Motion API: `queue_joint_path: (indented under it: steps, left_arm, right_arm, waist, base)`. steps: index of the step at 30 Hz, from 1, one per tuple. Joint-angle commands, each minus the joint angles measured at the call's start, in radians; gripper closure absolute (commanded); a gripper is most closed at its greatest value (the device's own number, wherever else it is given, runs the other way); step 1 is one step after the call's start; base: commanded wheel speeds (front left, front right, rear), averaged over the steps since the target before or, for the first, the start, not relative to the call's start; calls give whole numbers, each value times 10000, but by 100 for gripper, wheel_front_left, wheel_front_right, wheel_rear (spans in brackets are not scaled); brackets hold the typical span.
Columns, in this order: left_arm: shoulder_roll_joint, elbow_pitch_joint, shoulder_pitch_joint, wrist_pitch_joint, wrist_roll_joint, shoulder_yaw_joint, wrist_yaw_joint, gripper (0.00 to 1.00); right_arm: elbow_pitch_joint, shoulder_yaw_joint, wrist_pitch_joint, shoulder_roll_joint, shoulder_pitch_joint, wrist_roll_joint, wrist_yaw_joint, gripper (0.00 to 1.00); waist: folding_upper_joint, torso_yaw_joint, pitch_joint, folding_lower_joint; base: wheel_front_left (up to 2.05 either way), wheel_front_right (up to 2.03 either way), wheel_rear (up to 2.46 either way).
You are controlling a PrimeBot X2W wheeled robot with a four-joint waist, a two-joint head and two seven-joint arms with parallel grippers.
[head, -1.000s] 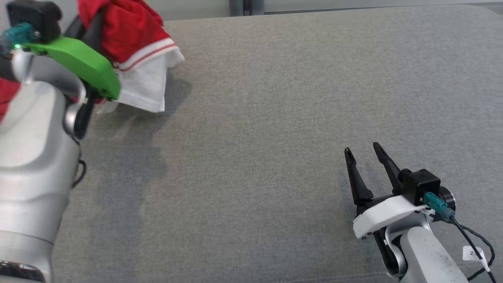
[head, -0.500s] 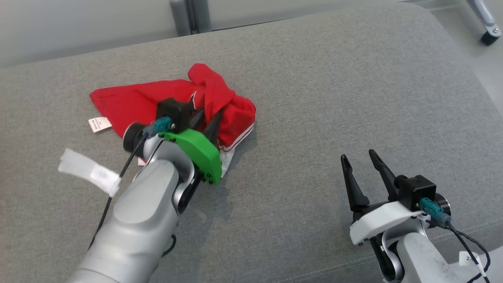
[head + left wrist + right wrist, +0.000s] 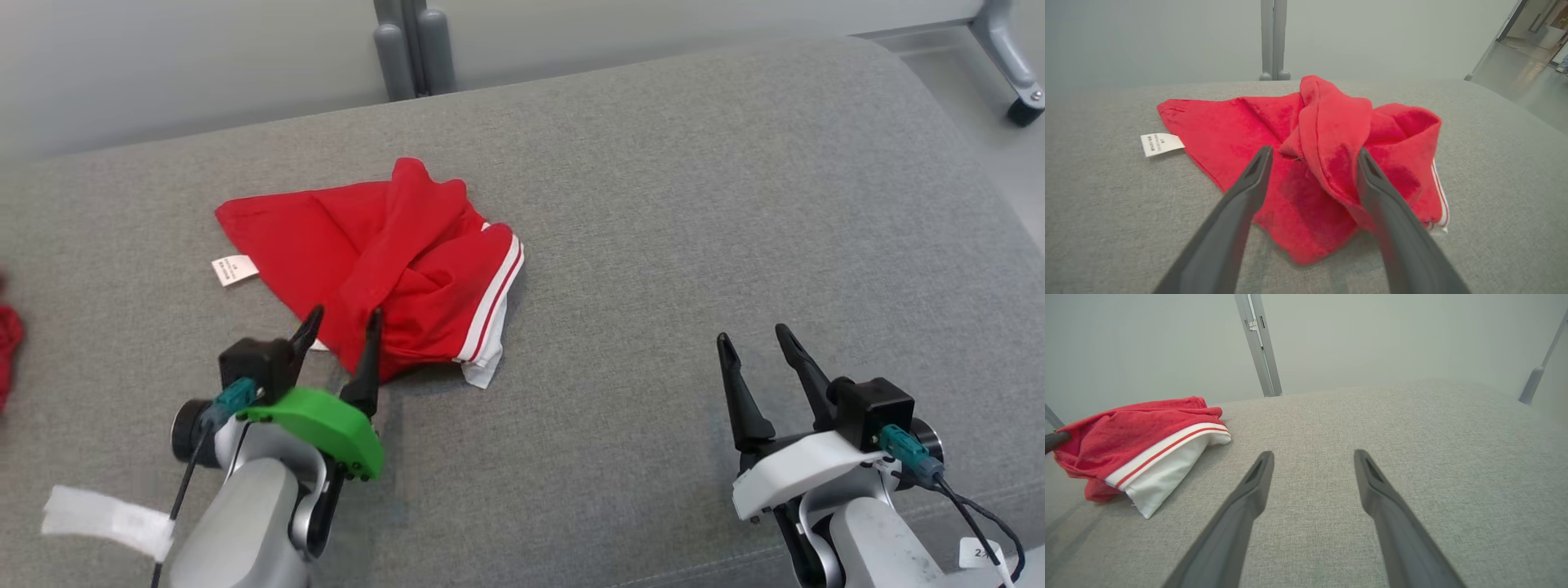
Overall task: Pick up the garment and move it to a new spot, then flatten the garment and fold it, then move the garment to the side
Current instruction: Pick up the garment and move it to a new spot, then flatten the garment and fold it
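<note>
Right now the red garment (image 3: 392, 261) lies in a bunched heap on the desk (image 3: 694, 204), which has a grey cloth top. It sits on the left half, a bit back from the near edge. It isn't flat. One thick fold stands up in the middle, and a pointed part spreads out to the left with a small white tag (image 3: 233, 269) poking out of its edge. On the right side a white hem with red stripes (image 3: 490, 310) is turned under, so some white cloth peeks out at the near corner. The left gripper (image 3: 346, 314) is just in front of the heap with its two dark fingers spread wide and nothing between them. In the left wrist view the fingers frame the raised fold, but I can't tell if the tips touch the cloth. I think it is drawing back because from close to the near edge it could grab a corner and pull the heap flat. The right gripper (image 3: 752, 333) is wide open too and holds nothing. It is over bare desk, well apart from the garment, maybe to stay out of the way until two corners need pulling. The flattening and folding are not done yet.
</note>
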Motion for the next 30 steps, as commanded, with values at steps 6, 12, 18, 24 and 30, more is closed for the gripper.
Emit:
queue_joint_path:
  steps: [6, 12, 18, 24, 30]
  left_arm:
    - [137, -1504, 1711, -29, 909, 1467, 240, 0]
    - [-188, -2907, 3194, -19, 2130, 2911, 403, 0]
    - [-633, -4016, 4458, -20, 3125, 4135, 269, 0]
    - [-993, -4461, 5348, -20, 3782, 4866, -69, 0]
    - [-1109, -4486, 5080, -19, 3990, 4891, -295, 0]
  right_arm:
    - [-45, 22, -29, -7, 136, 63, -5, 0]
    - [-72, 104, -29, 0, 205, -23, -5, 0]
    - [-56, 161, -29, 8, 384, 12, -5, 0]
    - [-69, 90, -29, 15, 678, 38, -3, 0]
    - [-48, 198, -29, 6, 599, 2, -5, 0]
  waist:
    - [-1, 481, -390, 0]
    - [-1, 573, -601, 0]
    - [-1, 469, -869, 0]
    - [-1, 471, -1010, 0]
    - [-1, 811, -723, 0]
  base:
    - [0, 0, 0]
    - [0, 0, 0]
    - [0, 0, 0]
    - [0, 0, 0]
    - [0, 0, 0]
